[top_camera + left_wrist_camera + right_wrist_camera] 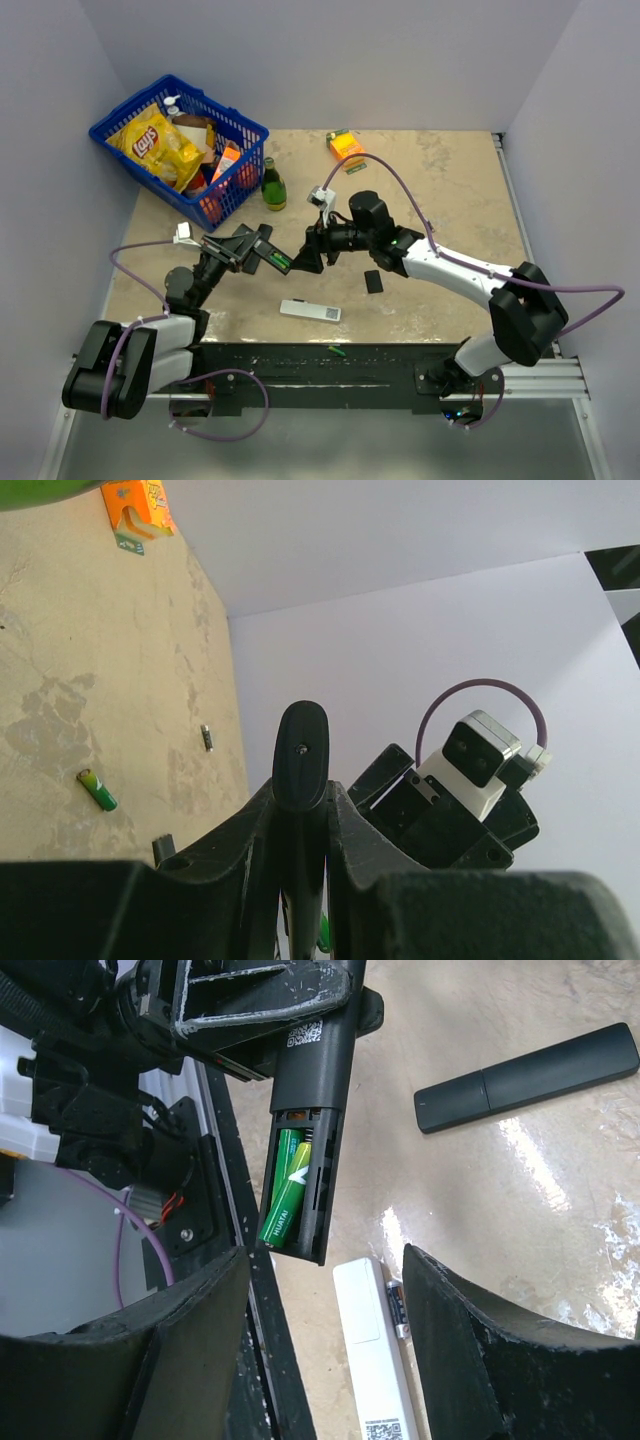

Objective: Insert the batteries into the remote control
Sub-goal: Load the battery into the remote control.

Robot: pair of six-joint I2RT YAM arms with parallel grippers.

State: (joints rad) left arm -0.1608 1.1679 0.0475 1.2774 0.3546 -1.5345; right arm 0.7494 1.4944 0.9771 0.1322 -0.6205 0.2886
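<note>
The left end effector pinches the black remote by its upper body and holds it off the bench, at about 9 o'clock from the bench's middle. The open back faces the other arm, probably so the compartment stays steady and reachable.

Two green batteries lie side by side in that compartment. The one on top looks slightly slanted, so it may not be fully seated.

The right end effector hovers just off the remote's open end at 3 o'clock. Its fingers are spread with nothing between them, lined up as if to press a cell down or go for the lid.

A black cover rests on the bench at 4 o'clock from the remote, close enough to fetch. A white remote lies flat at 5 o'clock, apart from the work.

In the left wrist view a loose battery lies on the bench at 9 o'clock, with an orange box far beyond it at 11 o'clock.

Loading looks nearly done, with seating and closing left.
</note>
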